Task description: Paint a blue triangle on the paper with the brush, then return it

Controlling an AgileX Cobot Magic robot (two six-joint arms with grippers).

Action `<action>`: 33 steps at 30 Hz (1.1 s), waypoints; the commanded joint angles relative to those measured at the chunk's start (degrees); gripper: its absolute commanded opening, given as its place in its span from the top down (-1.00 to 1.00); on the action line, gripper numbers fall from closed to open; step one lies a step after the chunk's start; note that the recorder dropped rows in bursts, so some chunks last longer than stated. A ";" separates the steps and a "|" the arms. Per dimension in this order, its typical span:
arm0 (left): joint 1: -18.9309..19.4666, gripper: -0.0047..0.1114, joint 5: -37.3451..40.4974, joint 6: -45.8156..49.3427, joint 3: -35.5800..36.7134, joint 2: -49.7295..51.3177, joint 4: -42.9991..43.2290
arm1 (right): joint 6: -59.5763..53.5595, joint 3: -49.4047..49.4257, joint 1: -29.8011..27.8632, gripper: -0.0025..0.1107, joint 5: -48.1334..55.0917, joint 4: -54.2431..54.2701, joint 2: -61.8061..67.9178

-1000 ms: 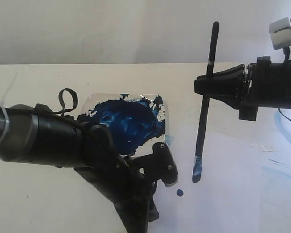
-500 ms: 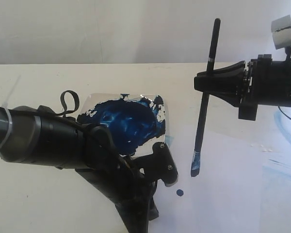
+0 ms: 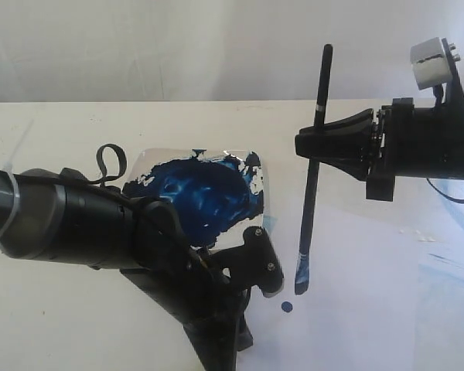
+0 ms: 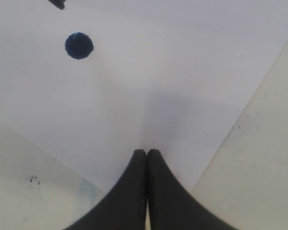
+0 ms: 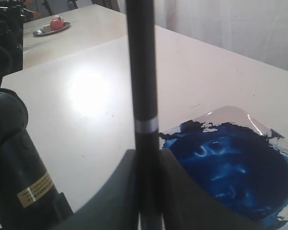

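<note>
My right gripper [image 3: 313, 147] is shut on the brush [image 3: 309, 193], gripping the black handle just below its silver band [image 5: 146, 125]. The brush hangs nearly upright, and its blue-stained tip [image 3: 301, 277] sits just above the paper [image 3: 371, 317]. It is close to a small blue dot [image 3: 286, 307] and to the right of the blue-smeared plate [image 3: 209, 193]. No blue triangle shows on the paper. My left gripper [image 4: 147, 152] is shut on nothing, its fingertips pressed down on the paper [image 4: 158, 72] near a corner. The same dot [image 4: 79, 45] lies ahead of it.
The left arm [image 3: 100, 224] lies across the front left of the table and covers the plate's near edge. Faint pale-blue streaks [image 3: 448, 263] mark the far right of the sheet. A small dish holding something red [image 5: 56, 22] sits on a distant table.
The right gripper has carried the brush leftward and slightly down, bringing the tip nearer the blue dot. The left arm has stayed put.
</note>
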 commanded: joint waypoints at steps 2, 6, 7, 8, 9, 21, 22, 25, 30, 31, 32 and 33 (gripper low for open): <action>-0.10 0.92 0.81 0.06 0.24 -0.06 -0.62 | -0.80 0.23 0.07 0.96 0.91 0.57 1.02; -0.10 0.92 0.81 -0.05 0.24 1.15 -0.62 | -0.80 0.23 0.07 0.96 0.91 0.71 1.61; -0.10 0.92 0.81 -0.05 0.24 1.36 -0.62 | -0.80 0.23 0.07 0.96 0.91 0.71 1.61; -0.10 0.92 0.81 -0.05 0.24 1.56 -0.62 | -0.80 0.23 0.07 0.96 0.91 0.71 1.61; -0.10 0.92 0.81 -0.05 0.24 1.69 -0.62 | -0.80 0.23 0.07 0.96 0.91 0.71 1.61; -0.10 0.92 0.81 -0.05 0.24 1.82 -0.62 | -1.89 0.23 2.21 0.96 0.91 2.92 1.72; -0.10 0.92 0.81 -0.05 0.24 1.82 -0.62 | -2.57 0.23 2.93 0.96 0.91 2.77 2.00; -0.10 0.92 0.81 -0.05 0.24 1.82 -0.62 | -2.87 0.23 4.04 0.96 0.91 2.68 2.80; -0.10 0.92 0.81 -0.05 0.24 1.82 -0.62 | -2.87 0.23 4.04 0.96 0.91 2.68 3.44; -0.10 0.92 0.81 -0.05 0.24 1.82 -0.62 | -2.87 0.23 4.04 0.96 0.91 2.68 3.44; -0.10 0.92 0.81 -0.05 0.24 1.82 -0.62 | -2.87 0.23 4.04 0.96 0.91 2.51 3.44; -0.10 0.92 0.81 -0.05 0.24 1.82 -0.62 | -2.77 0.23 4.04 0.96 0.91 2.51 3.44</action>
